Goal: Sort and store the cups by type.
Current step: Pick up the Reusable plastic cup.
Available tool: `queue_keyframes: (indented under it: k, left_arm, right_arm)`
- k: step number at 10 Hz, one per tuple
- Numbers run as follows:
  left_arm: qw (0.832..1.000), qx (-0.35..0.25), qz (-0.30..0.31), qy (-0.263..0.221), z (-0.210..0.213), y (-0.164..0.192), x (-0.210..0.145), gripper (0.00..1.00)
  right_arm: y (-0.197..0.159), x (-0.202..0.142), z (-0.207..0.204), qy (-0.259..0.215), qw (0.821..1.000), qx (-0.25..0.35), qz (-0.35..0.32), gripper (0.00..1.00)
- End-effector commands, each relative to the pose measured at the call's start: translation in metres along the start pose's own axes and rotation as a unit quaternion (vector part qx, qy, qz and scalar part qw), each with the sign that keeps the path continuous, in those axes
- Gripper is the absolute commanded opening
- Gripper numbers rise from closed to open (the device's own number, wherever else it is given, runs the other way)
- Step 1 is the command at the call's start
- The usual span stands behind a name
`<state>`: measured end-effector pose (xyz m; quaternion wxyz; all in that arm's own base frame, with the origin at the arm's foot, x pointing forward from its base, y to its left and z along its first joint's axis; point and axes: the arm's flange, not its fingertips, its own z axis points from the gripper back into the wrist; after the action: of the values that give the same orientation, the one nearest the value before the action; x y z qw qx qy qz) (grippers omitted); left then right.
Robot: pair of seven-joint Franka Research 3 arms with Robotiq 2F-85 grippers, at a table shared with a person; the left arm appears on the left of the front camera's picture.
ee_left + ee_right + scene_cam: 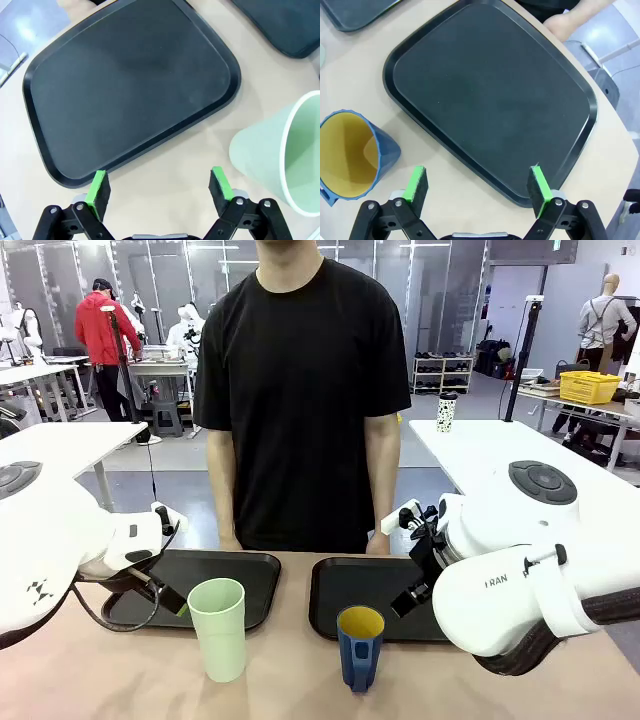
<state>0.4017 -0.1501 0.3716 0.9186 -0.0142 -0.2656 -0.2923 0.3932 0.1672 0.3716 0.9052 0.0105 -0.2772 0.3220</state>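
Observation:
A tall pale green tumbler (219, 628) stands upright on the table in front of the left black tray (255, 570); in the left wrist view the tumbler (280, 150) sits at the right edge. A dark blue mug (359, 646) with a yellow inside stands in front of the right black tray (335, 600); the mug (352, 155) shows at the left of the right wrist view. My left gripper (159, 187) is open over the bare table beside the tumbler. My right gripper (477, 185) is open over the near edge of its tray (490, 95), right of the mug.
A person in a black T-shirt (300, 390) stands at the far side, a hand (570, 20) resting by the right tray's far edge. A small white spotted cup (446, 412) stands on a table behind. The left tray (130, 85) holds nothing.

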Motion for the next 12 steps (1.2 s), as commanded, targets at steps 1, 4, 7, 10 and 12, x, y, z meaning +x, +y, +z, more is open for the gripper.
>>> queue_keyframes:
  k: [1, 4, 7, 10, 12]
  left_arm:
    - [1.000, 0.000, 0.000, 0.000, 0.0000, -0.0001, 0.0001, 1.00]
    - [1.000, 0.000, 0.000, 0.000, 0.0000, -0.0001, 0.0001, 1.00]
    - [1.000, 0.000, 0.000, 0.000, 0.0000, -0.0001, 0.0001, 1.00]
    - [1.000, 0.000, 0.000, 0.000, 0.0000, -0.0001, 0.0001, 1.00]
    - [1.000, 0.000, 0.000, 0.000, 0.0000, -0.0001, 0.0001, 1.00]
  right_arm:
    - [0.0000, 0.0000, 0.0000, 0.000, 1.000, 0.000, 0.000, 1.00]
    - [0.0000, 0.0000, 0.0000, 0.000, 1.000, 0.000, 0.000, 1.00]
    - [0.0000, 0.0000, 0.0000, 0.000, 1.000, 0.000, 0.000, 1.00]
    - [0.0000, 0.0000, 0.0000, 0.000, 1.000, 0.000, 0.000, 1.00]
    - [0.0000, 0.0000, 0.0000, 0.000, 1.000, 0.000, 0.000, 1.00]
